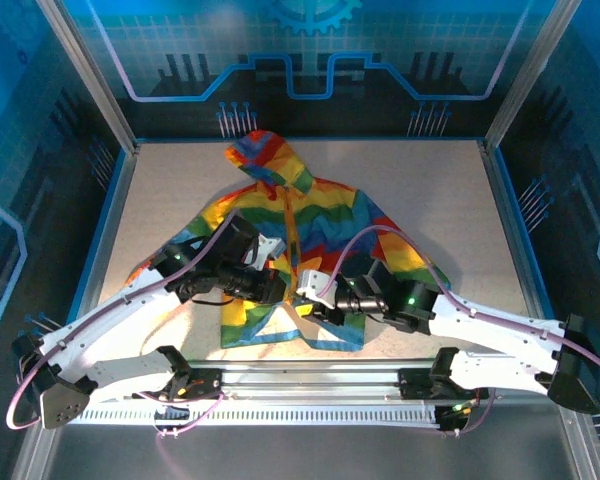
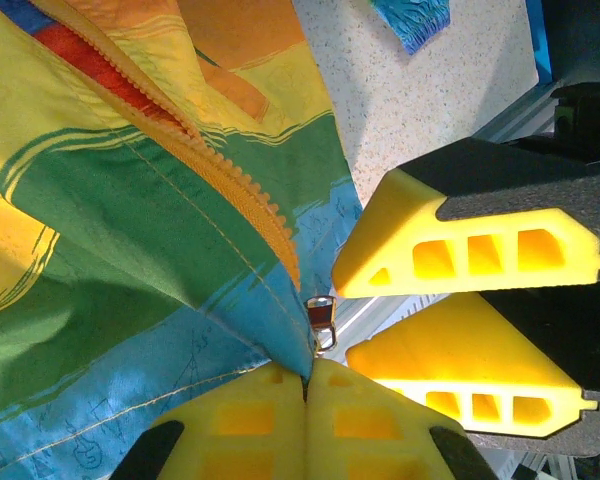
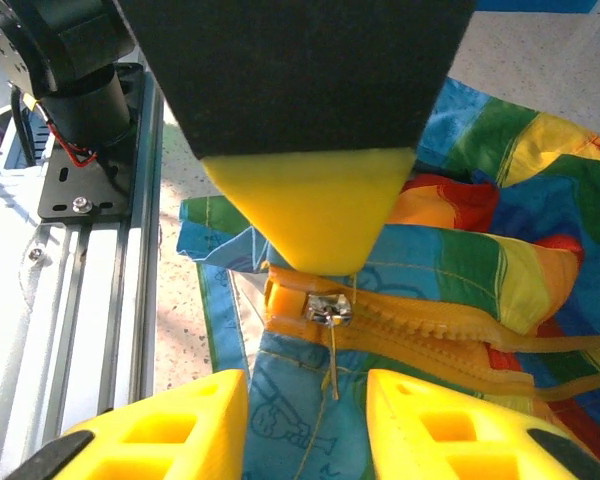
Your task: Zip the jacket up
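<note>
right, the jacket (image 1: 300, 215) lies flat in the middle of the table (image 1: 435, 180), hood pointing away from the arms and hem toward their bases. its front gapes open above the bottom of the zip.

your left gripper (image 2: 305, 378) is pressed together on the blue hem fabric just below the zipper slider (image 3: 327, 310), so that corner is anchored. your right gripper (image 3: 308, 388) is spread, one finger on each side of the pull tab (image 3: 332, 362). the tab hangs from the slider between them and touches neither, as far as the right wrist view shows.

the step in hand looks like taking that tab. to do it well, bring the right fingers a little further in, so they meet on the tab or the slider body and not on the loose blue cloth under it. fabric caught in the pinch would likely jam the teeth. close firmly, since the tab looks thin and apt to slip.

hold the left pinch hard and draw it slightly toward the near edge, so the orange zipper teeth (image 2: 230, 185) lie taut and straight. then pull the slider toward the hood along the line of the teeth, low over the table and slowly. watch the yellow and green folds beside the track, which sit close enough to be dragged in.
</note>
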